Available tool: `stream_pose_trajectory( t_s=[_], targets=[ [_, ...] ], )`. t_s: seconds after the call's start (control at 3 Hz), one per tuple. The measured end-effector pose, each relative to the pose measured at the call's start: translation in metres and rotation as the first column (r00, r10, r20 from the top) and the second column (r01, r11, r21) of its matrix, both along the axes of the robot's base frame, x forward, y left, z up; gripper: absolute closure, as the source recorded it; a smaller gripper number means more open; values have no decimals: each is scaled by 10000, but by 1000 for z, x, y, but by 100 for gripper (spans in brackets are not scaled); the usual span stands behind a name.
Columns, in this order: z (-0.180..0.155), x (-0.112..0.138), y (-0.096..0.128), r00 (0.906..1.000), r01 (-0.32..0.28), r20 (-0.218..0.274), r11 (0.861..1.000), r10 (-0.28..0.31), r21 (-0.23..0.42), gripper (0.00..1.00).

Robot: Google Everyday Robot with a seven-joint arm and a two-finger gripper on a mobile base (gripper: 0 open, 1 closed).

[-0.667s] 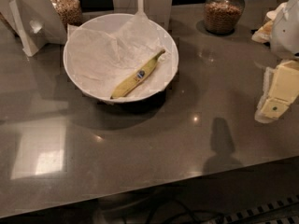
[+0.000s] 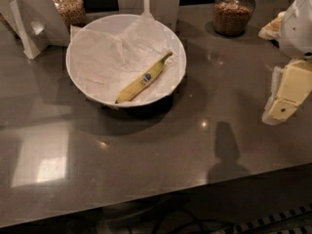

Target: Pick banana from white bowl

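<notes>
A slim yellow banana (image 2: pixel 144 79) with a blue sticker lies slanted in the right part of the white bowl (image 2: pixel 78 79), on crinkled white paper. The bowl stands on the grey counter at upper left of centre. My gripper (image 2: pixel 285 101) hangs at the right edge of the view, well to the right of the bowl and apart from it, above the counter. It holds nothing that I can see.
Two glass jars of brown grains stand at the back, one on the left (image 2: pixel 69 8) and one on the right (image 2: pixel 233 11). A white folded stand (image 2: pixel 29 26) is at the far left. The counter's front edge (image 2: pixel 146 199) runs along the bottom.
</notes>
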State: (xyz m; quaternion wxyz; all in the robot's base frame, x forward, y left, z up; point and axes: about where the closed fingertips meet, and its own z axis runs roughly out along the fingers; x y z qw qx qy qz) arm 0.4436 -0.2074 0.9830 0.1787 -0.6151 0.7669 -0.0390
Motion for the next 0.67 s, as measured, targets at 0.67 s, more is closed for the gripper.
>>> stream_pose_trajectory(
  t_s=[0.67],
  targets=[
    [12, 33, 39, 9836, -1483, 1246, 9775, 1301, 1502, 0]
  ],
)
